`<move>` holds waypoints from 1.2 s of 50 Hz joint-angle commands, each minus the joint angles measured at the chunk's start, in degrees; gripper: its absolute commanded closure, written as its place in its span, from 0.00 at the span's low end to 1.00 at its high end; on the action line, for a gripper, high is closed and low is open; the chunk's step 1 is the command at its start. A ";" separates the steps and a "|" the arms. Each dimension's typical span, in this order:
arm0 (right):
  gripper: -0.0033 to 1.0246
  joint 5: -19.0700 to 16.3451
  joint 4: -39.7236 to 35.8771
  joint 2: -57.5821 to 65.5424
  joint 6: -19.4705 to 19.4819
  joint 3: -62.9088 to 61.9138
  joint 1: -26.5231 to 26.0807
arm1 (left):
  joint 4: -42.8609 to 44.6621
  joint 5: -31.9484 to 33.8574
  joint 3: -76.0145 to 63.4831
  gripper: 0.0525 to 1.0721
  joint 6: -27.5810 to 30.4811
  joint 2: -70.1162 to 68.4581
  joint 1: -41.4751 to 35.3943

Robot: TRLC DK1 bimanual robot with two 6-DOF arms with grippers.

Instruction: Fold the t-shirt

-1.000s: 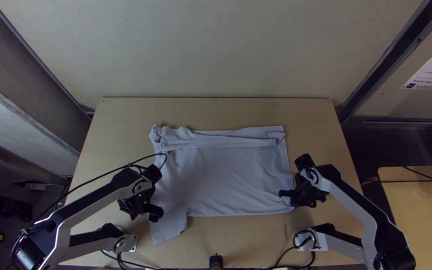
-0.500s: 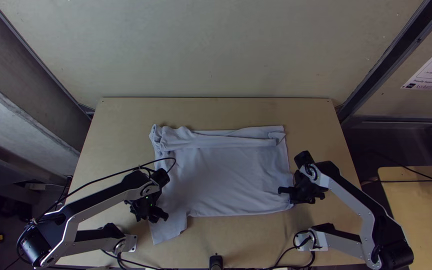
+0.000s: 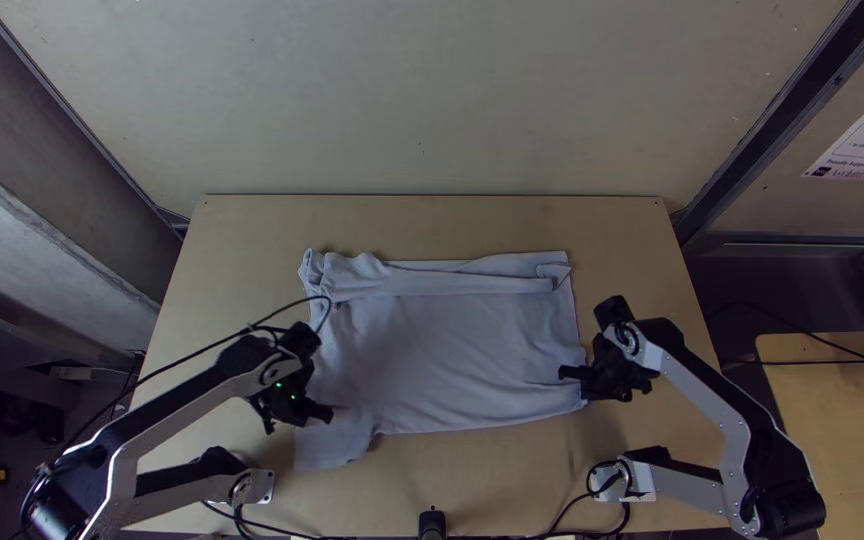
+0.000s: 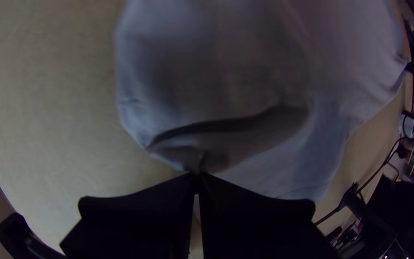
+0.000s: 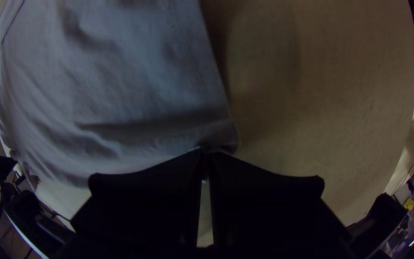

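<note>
On the worktop (image 3: 632, 250), the t-shirt (image 3: 452, 350) is being kept mostly spread, between the bases of the two arms and the table's far edge; along its far side a band of cloth is being left folded and rumpled, while a flap, probably a sleeve (image 3: 337, 445), is being left jutting towards the near edge. By the left pincer (image 4: 198, 176), its fingers brought together, the cloth's edge is being clamped beside that flap, and a hollow crease is being formed just past the fingertips; by the right pincer (image 5: 206, 151), likewise closed, the near right corner is being gripped, where the side and the near edge are meeting. The two holds are apparently being set near opposite ends of the near side so that this edge can be carried as one line, tension being shared and sagging in the middle being limited; a fold towards the far band is presumably being prepared. For that, both ends are needing to be raised and taken across evenly; if one is being led ahead of the other, the panel may be skewed, and the loose flap may be dragged underneath.
</note>
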 commanded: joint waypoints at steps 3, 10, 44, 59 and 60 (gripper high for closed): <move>0.97 0.79 -0.47 0.70 -0.84 1.19 -1.87 | -2.84 0.03 -0.81 0.97 3.32 -4.83 5.99; 0.97 1.23 -0.47 0.70 -1.11 1.54 -2.48 | -4.51 -0.06 0.60 0.97 4.90 -7.21 9.33; 0.97 3.16 -0.56 -5.28 -0.67 5.50 -2.57 | -9.08 0.03 14.75 0.97 8.77 -6.15 15.13; 0.97 3.25 -0.30 -4.23 -0.23 10.24 -2.57 | -7.94 0.03 24.15 0.97 10.88 2.20 17.68; 0.97 3.25 -0.30 -3.96 -0.23 10.68 -2.57 | -7.94 0.03 24.77 0.97 11.06 2.72 17.95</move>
